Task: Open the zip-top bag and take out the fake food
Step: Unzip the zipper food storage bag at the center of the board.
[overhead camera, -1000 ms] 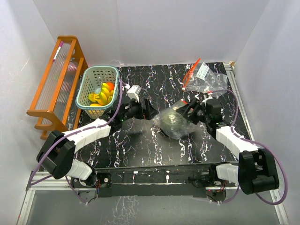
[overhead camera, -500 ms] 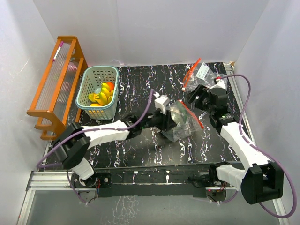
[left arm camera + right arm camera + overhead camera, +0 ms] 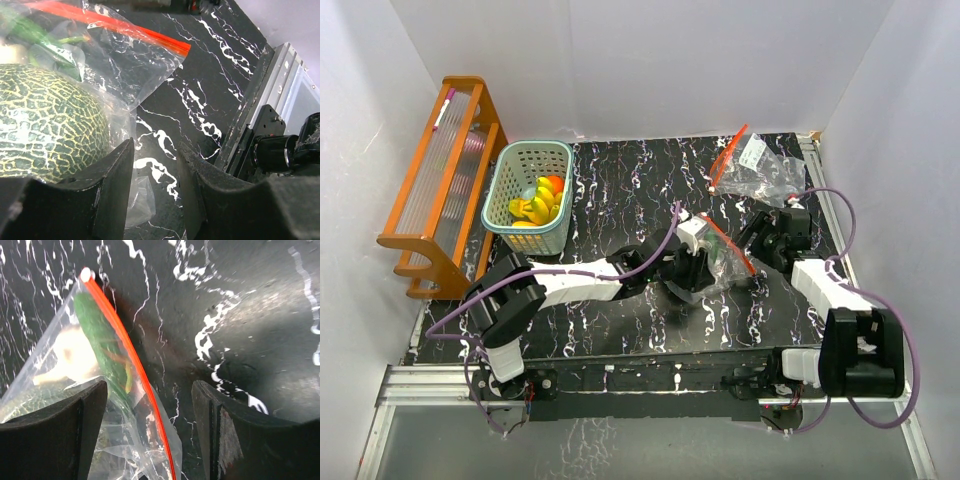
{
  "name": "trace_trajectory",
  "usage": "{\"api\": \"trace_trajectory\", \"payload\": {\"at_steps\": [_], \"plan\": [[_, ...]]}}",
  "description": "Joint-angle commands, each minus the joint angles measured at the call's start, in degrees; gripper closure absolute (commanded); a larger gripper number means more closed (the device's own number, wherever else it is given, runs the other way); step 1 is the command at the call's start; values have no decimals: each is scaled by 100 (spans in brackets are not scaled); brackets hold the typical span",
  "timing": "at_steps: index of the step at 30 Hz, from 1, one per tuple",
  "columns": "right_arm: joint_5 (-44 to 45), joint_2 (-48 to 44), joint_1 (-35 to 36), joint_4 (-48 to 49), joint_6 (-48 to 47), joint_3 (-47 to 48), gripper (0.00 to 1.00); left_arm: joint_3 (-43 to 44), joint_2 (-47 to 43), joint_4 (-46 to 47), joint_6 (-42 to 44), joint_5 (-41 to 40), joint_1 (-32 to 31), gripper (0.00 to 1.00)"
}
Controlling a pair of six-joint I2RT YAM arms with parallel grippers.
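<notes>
**Changes since the earlier view.** The left arm had swung from beside the basket across to the table's middle. The right arm had folded back toward its own side. The zip-top bag [image 3: 720, 263] had stayed in about the same spot, still bulging around the melon.

**Left gripper** [image 3: 156, 146]. At the bag's near side, low over the table. Jaws narrowly apart with a loose corner of bag film lying in the gap; no pinch was visible. The melon sat just outside one finger.

**Right gripper** [image 3: 148, 390]. Jaws spread wide and holding nothing, with the bag's red zip strip [image 3: 127, 355] running up between them.

**Edges and room.** The black marbled table [image 3: 620, 180] was walled in white [image 3: 670, 60] on three sides. A metal rail [image 3: 282, 75] ran along the right edge, near the bag. Bare marble lay between the basket and the bag, and behind the bag toward the back wall.

**Containers.**
- Zip-top bag, right of centre, between the two grippers: a netted green melon [image 3: 45, 125], a long green piece [image 3: 97, 340] and a pale piece [image 3: 75, 357], all inside. Whether the zip was parted could not be told.
- Teal slatted basket [image 3: 496, 190], far left: yellow and orange fake food [image 3: 538, 200].
- Second clear bag [image 3: 760, 170], far right corner, a small gap from the first; contents unclear.
- Orange rack [image 3: 420, 245], against the left wall beside the basket.
</notes>
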Motion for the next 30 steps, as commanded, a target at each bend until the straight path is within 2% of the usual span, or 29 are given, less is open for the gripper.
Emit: {"api": "trace_trajectory", "payload": {"at_steps": [1, 4, 6, 7, 10, 12, 18, 20, 21, 24, 30], "plan": [[-870, 381, -5, 791, -152, 16, 30, -177, -251, -89, 44, -170, 17, 62], [-1139, 551, -5, 973, -126, -38, 38, -348, -275, -4, -41, -145, 18, 62], [-1350, 645, -2, 1080, -186, -64, 47, -393, -257, 40, -78, -101, 11, 62], [-1375, 662, -4, 1092, -202, -74, 53, -410, -254, 70, -96, -105, 15, 62], [-1350, 589, -5, 1112, -360, -98, 79, -347, -232, 52, -67, -115, 17, 62], [-1322, 465, -5, 1085, -491, -94, 91, -252, -254, 0, 16, -166, 18, 61], [-1759, -70, -5, 1325, -788, -217, 92, -5, -678, -58, 343, -449, 13, 52], [-1832, -313, 2, 1358, -855, -220, 92, 36, -925, -68, 412, -648, 21, 46], [-1855, -425, 0, 1323, -898, -185, 92, 59, -1046, -77, 436, -757, 39, 40], [-2011, -741, 4, 1213, -1008, -72, 92, 70, -1413, -1, 508, -757, 183, 5], [-2372, -1314, 30, 1366, -1248, -94, 92, 31, -1691, 87, 360, -335, 914, 3]]}}
